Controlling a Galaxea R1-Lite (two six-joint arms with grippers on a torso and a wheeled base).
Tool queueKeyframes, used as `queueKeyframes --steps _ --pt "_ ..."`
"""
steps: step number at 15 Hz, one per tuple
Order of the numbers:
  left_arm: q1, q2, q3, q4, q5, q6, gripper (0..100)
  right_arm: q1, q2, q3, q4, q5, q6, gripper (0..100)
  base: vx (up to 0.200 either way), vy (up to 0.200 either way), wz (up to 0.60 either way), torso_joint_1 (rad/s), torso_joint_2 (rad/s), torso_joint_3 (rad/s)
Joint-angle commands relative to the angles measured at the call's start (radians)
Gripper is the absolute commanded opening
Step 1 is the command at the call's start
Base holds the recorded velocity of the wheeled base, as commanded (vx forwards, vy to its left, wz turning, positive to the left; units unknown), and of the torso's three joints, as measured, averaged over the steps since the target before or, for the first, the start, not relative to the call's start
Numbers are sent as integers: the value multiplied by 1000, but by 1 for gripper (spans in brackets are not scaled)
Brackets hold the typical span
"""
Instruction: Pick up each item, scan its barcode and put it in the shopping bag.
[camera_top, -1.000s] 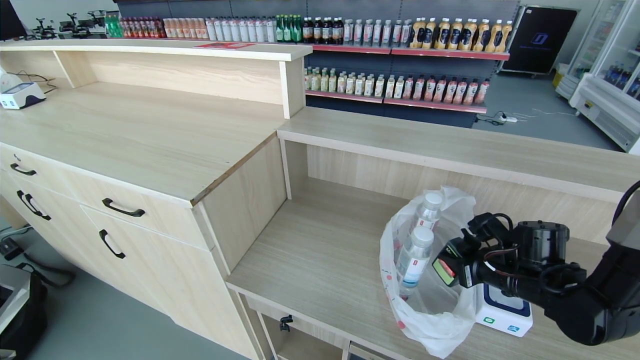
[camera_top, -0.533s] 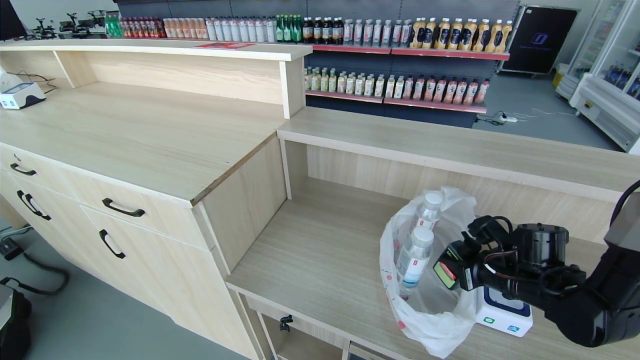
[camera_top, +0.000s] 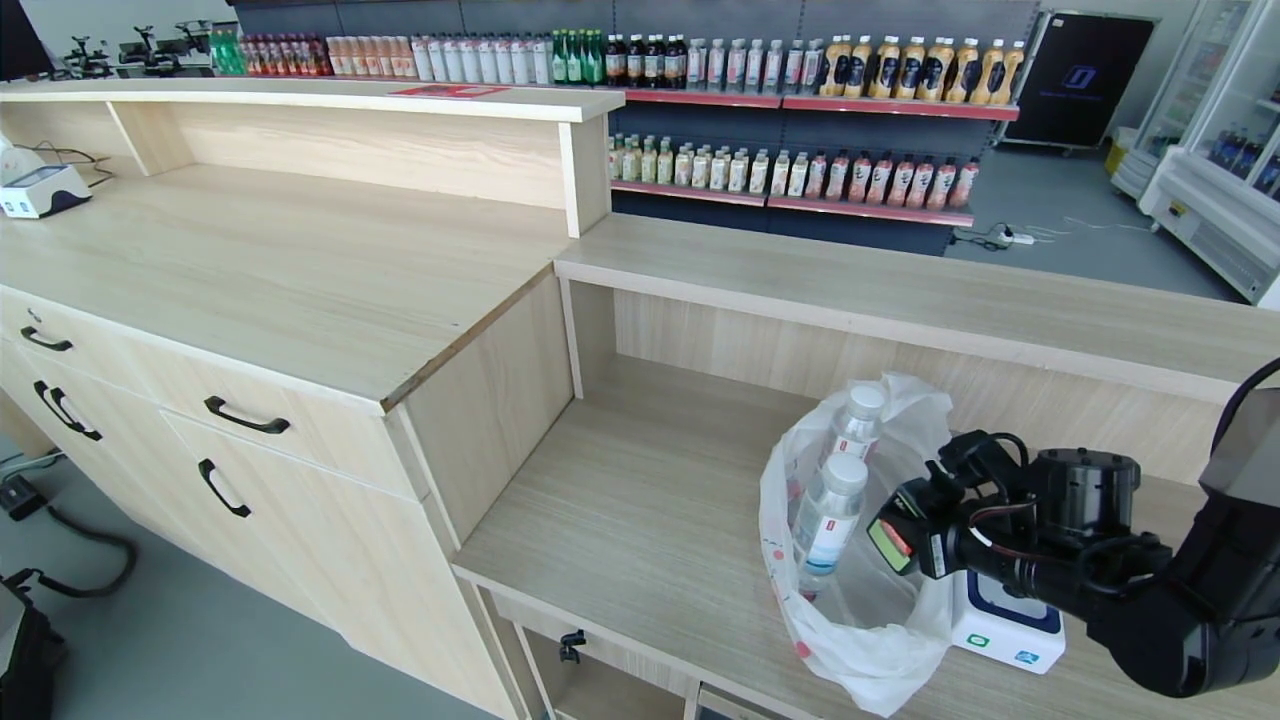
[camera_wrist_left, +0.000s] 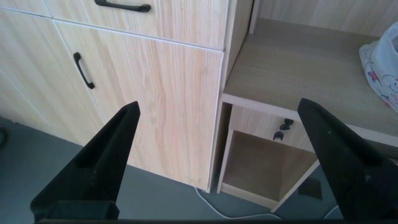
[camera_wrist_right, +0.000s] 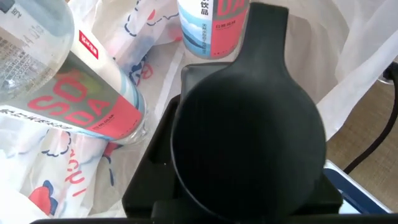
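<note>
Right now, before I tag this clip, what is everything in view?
shopping bag: one, white see-through plastic, on the lower part of the counter, mouth open.
bottles: two, clear with white caps, inside the bag.
scanner box: one, white with a blue top, on the counter to the right of the bag.
white device: one, at the far left of the upper counter.
counter: one, light wood, with black-handled drawers.
shelf bottles: many, mixed colours, in two rows behind the counter.
left hand: black, open, held high in front of the cabinet fronts.
right hand: black, over the bag's mouth, next to the bottles.
</note>
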Motion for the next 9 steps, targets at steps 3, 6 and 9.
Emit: queueKeyframes --steps 3,6,9 --pt "0 1 0 0 0 0 100 1 47 -4 -69 2 11 0 0 0 0 0 0 0" --pt "0 1 0 0 0 0 100 1 61 -1 -86 22 10 0 0 0 0 0 0 0" --pt "0 1 0 0 0 0 100 1 65 -1 -92 23 10 0 0 0 0 0 0 0"
